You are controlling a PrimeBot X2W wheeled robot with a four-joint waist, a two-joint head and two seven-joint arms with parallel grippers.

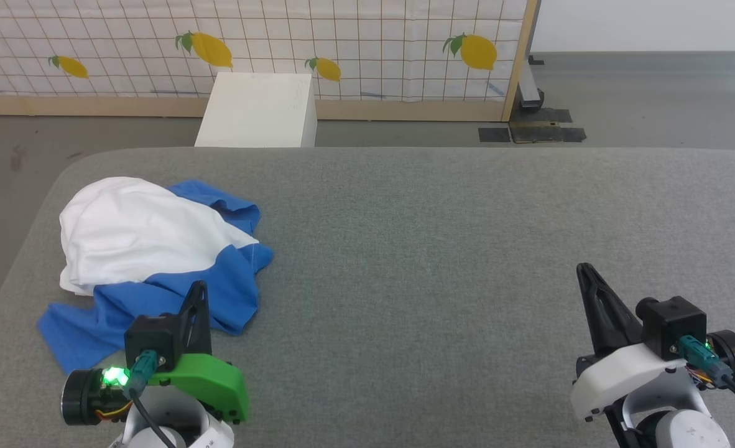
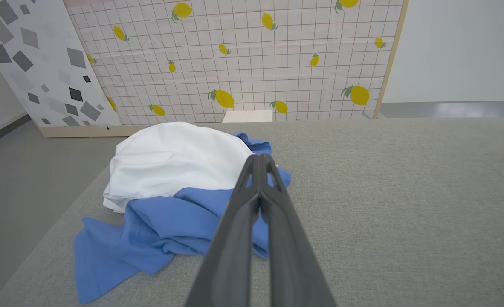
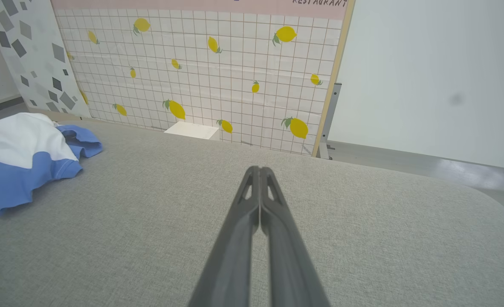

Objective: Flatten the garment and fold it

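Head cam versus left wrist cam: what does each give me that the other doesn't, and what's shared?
Head view's extra: the right gripper above the table, and black floor plates by the lemon-print screen's post. Left wrist view's extra: a grey-speckled panel left of that screen, and a clear look at the left gripper's jaws pressed shut. Shared: the crumpled garment at the table's left end, the white box behind.

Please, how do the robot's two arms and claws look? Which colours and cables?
The left claw has a green shell, the right claw a white shell. Both have long dark tapering fingers, a black block and a teal-plugged cable.
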